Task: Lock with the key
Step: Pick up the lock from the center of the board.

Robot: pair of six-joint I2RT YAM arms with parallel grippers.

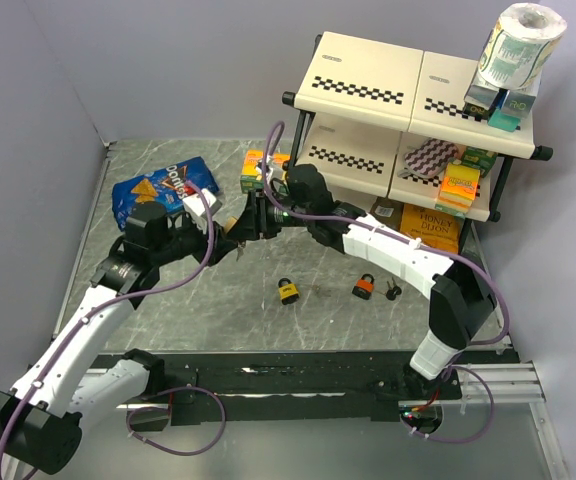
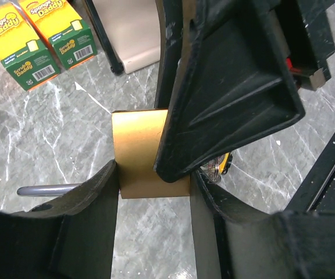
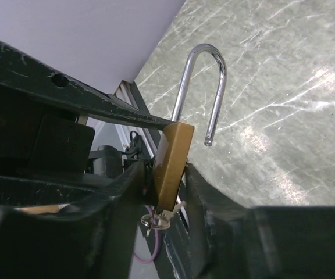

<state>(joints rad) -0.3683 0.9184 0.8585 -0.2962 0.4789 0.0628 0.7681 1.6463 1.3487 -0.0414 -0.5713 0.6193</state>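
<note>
While both arms meet in mid-air over the worktop (image 1: pixel 230 312), the padlock (image 2: pixel 137 152) sits between them, off the surface, left of the shelf (image 1: pixel 408 90)

Left pincer (image 2: pixel 153 187) is pinching the brass lock body: one finger presses against each side of it, no gap showing in the left wrist view. A black finger (image 2: pixel 237 87) of the other arm crosses in front of the lock from above and hides its right part

Right pincer (image 3: pixel 166 175) is closing in on the same lock seen edge-on, with a finger not yet tight against each flat face. Shackle (image 3: pixel 205 58) is open: one leg stays in the body, the free end hangs clear of it, pointing back toward the right wrist camera. Key (image 3: pixel 154 221) sticks out of the lock's bottom end, deep between the right fingers; cannot tell if the fingers touch the key itself

On the worktop below, well apart from the held lock, lie a yellow lock (image 1: pixel 288 291) and an orange lock (image 1: pixel 364 287), with small keys (image 1: pixel 392 292) just beside the orange one. Chip bag (image 1: pixel 158 190) lies at the far left. Two sponge boxes (image 2: pixel 39 40) stand near the shelf foot
</note>
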